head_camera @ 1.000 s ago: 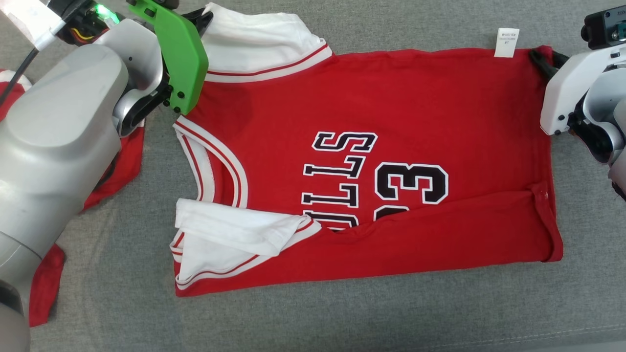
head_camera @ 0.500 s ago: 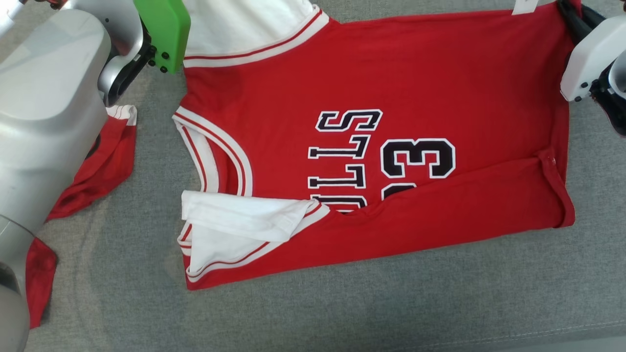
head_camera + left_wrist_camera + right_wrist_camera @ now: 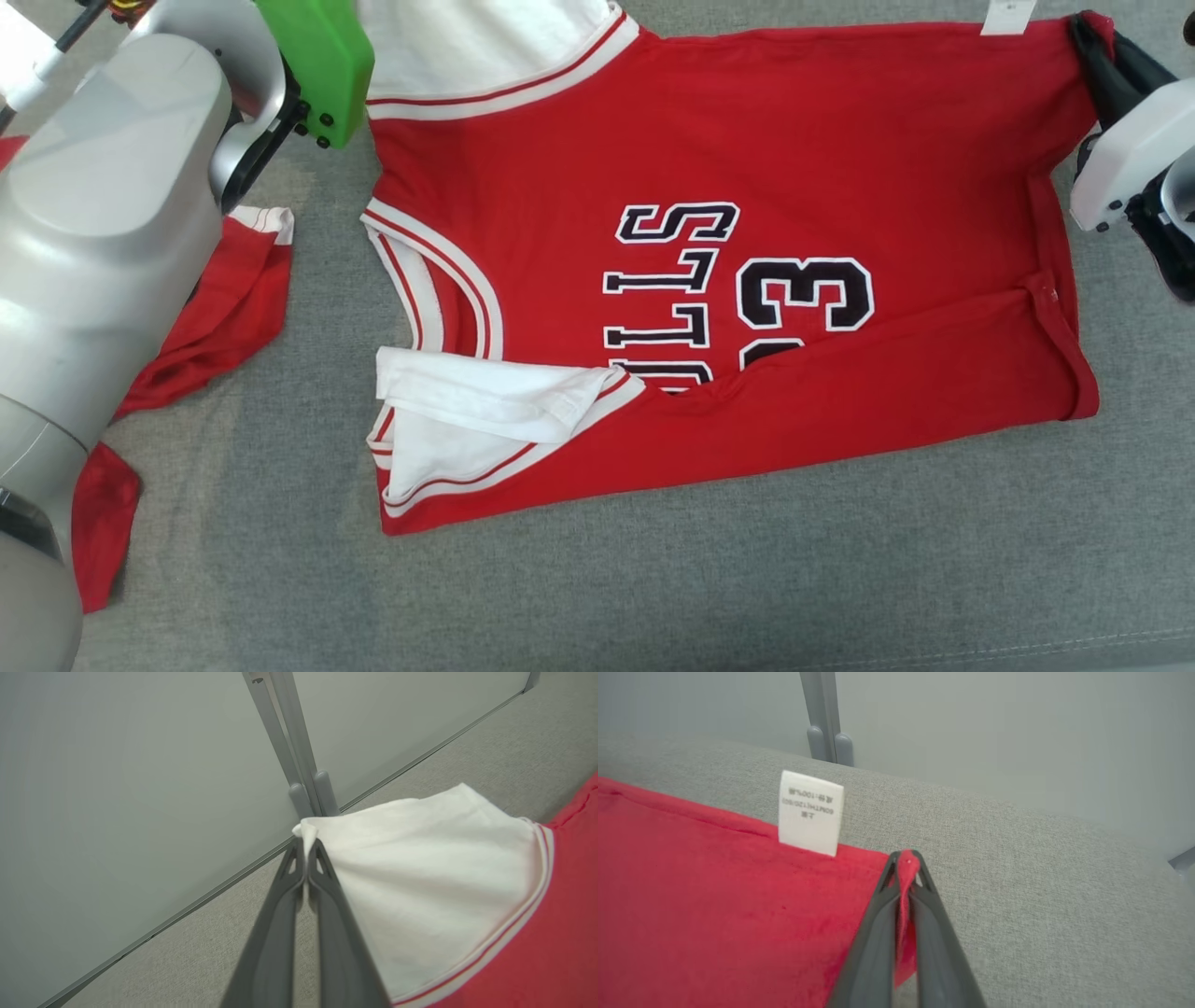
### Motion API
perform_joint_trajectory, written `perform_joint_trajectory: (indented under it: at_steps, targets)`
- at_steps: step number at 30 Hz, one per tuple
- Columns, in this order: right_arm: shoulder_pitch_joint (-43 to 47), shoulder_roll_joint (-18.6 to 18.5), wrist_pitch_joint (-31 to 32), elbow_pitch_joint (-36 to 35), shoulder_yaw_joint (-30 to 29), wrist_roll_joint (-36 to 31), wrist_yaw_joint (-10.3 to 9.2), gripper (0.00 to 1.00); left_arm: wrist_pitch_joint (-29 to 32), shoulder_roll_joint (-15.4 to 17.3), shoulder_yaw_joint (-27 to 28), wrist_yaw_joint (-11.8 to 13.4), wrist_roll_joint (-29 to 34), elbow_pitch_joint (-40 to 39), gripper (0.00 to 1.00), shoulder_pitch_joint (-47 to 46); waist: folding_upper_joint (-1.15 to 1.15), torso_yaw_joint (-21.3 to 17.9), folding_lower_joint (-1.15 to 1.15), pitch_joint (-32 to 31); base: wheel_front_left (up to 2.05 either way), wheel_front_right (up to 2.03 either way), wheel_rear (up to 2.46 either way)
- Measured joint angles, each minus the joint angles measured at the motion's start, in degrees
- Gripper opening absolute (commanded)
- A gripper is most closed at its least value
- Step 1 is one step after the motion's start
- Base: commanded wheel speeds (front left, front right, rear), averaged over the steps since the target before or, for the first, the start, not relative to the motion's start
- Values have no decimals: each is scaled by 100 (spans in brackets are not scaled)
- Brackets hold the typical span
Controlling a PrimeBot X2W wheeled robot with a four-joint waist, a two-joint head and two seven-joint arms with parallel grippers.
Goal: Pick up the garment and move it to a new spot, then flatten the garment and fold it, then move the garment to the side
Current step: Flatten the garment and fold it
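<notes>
The garment [image 3: 747,168] is a red jersey with white sleeves and black lettering, spread on a grey cloth surface [image 3: 653,597] with its near edge folded over. In the left wrist view my left gripper [image 3: 306,847] is shut on the tip of a white sleeve [image 3: 420,896]. My right gripper [image 3: 906,862] is shut on the red hem corner [image 3: 906,858] beside a white label [image 3: 810,812]. In the head view its dark fingers [image 3: 1102,61] pinch the jersey's far right corner.
A second red garment [image 3: 224,308] lies at the left, partly under my grey left arm [image 3: 84,243]. A grey wall with an upright post [image 3: 285,737] stands just beyond the surface's far edge. The front edge seam [image 3: 1027,644] runs along the bottom right.
My right gripper has shut on the jersey's hem corner. The head camera has shifted, so the whole picture sits higher and further right. The left grip is unchanged.
</notes>
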Motion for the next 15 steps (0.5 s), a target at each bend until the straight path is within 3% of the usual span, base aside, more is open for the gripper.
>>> perform_joint_trajectory:
  at_steps: [15]
  targets:
    - [882, -637, -131, -744, 637, 668, 0, 0, 411, 865, -358, -116, -200, -1361, 0, 933, 0, 153, 0, -767, 0, 0, 0]
